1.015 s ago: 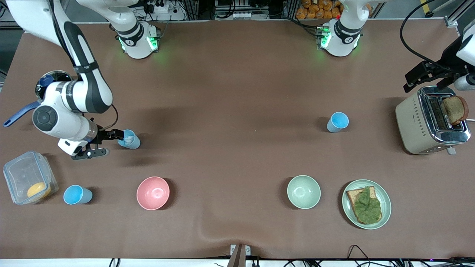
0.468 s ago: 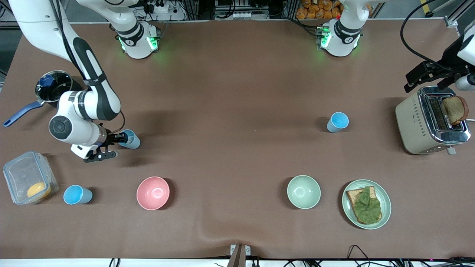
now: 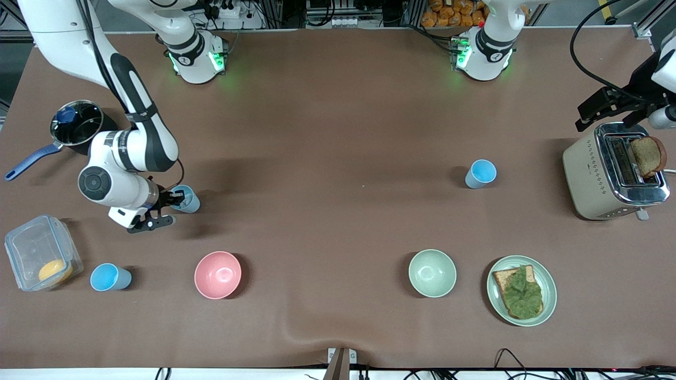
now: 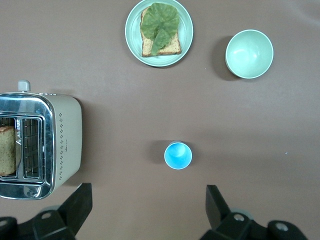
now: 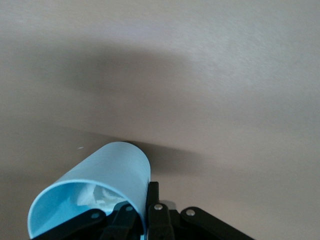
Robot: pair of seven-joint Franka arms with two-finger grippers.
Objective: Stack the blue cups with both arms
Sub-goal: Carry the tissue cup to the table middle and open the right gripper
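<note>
From the front, the right gripper (image 3: 177, 199) is clamped on the rim of a smooth tapered blue cup (image 3: 188, 200) standing on the brown cloth, farther from the camera than the glossy pink bowl (image 3: 217, 274).

Left wrist view: the left gripper (image 4: 147, 202) hangs wide open and empty over a second blue cup (image 4: 178, 155).

Right wrist view: one finger (image 5: 151, 207) presses outside the cup wall (image 5: 115, 172).

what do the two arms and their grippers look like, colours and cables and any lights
Both arms are glossy white with black joint bands, and each base glows green. The right arm has a round grey cap on its wrist joint and a thin black cable looping down to the right gripper, which is small, black and two-fingered. The left gripper is black too, with a black cable arcing above it; the left wrist view shows broad black fingers.
</note>
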